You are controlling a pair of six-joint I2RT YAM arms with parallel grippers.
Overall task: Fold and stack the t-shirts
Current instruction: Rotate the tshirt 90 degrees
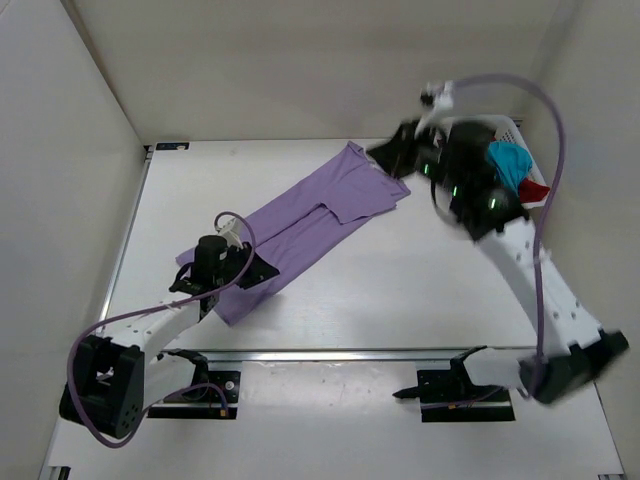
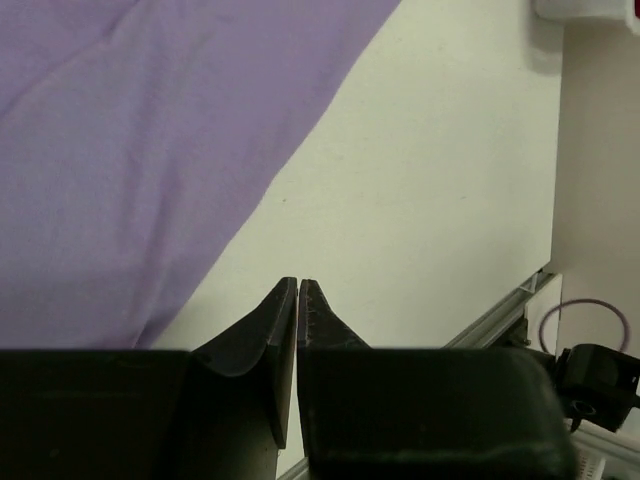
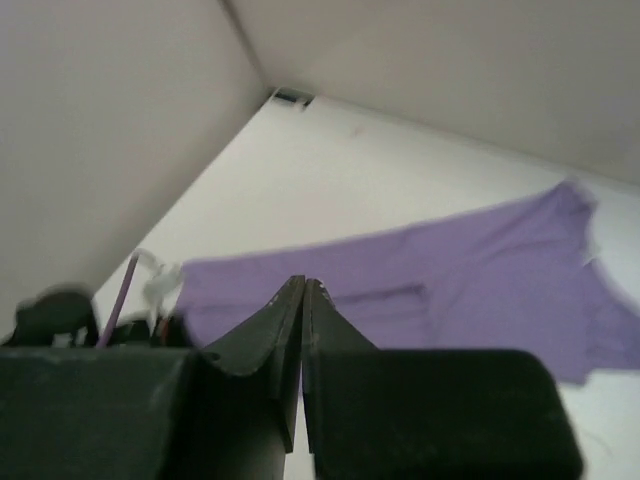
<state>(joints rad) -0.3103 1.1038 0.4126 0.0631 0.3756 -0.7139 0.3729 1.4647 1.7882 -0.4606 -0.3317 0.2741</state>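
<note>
The lavender shirt (image 1: 305, 225) lies flat on the surface (image 1: 400, 300) as a long, narrow strip running from 7 o'clock toward 1 o'clock, its sides seemingly folded in already. The teal shirt (image 1: 510, 162) and the red shirt (image 1: 533, 190) sit bunched in the white basket (image 1: 508, 128) at the 2 o'clock corner.

The left claw (image 2: 298, 283) is pressed together on nothing. It sits low over bare surface just beside the shirt's near hem. The right claw (image 3: 303, 282) is likewise closed and empty, raised above the far end near 1 o'clock, where it looks blurred in the overhead view.

The main risk is a missed or skewed grasp. Neither claw can take cloth until it spreads, and the left one is off the hem, so it could pinch nothing. If only one layer were caught, the folded sides would likely fall open. Uneven lifts at the two ends would probably twist the strip and leave a crooked fold.
</note>
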